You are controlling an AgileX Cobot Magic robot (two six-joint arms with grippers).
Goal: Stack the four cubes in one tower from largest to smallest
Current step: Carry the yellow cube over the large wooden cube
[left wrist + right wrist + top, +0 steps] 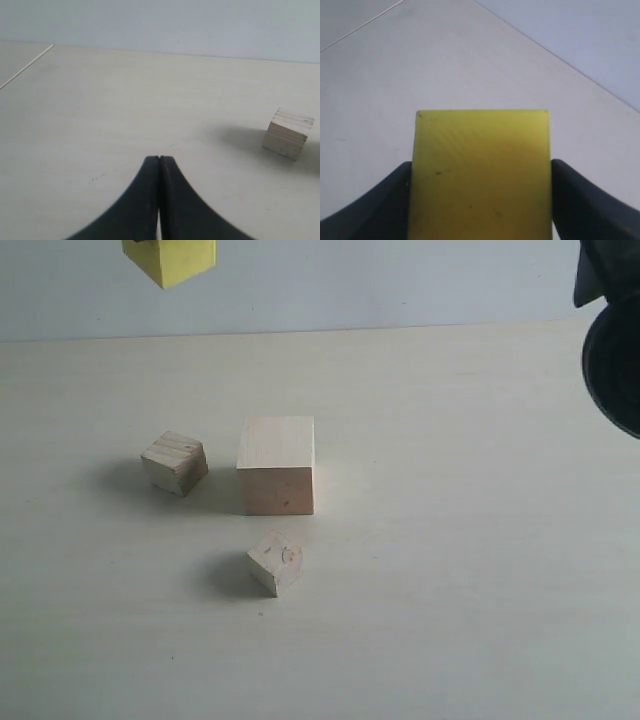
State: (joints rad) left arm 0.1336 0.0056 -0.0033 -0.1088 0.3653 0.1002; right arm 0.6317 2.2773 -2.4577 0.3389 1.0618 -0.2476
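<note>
The large pale wooden cube [277,465] stands mid-table. To its left, a little apart, a smaller bare wooden cube [174,462] sits turned at an angle. The smallest cube [276,562], with a knot mark, lies in front of the large one. The yellow cube [170,260] hangs in the air at the top left. My right gripper [481,164] is shut on the yellow cube [480,175], one black finger on each side. My left gripper [159,158] is shut and empty, well above bare table, with a small wooden cube [288,133] ahead of it and off to one side.
A dark rounded piece of arm [612,350] juts in at the right edge of the exterior view. The pale table [470,540] ends at a light wall [380,280] behind. A thin seam line [27,65] crosses the table's corner in the left wrist view.
</note>
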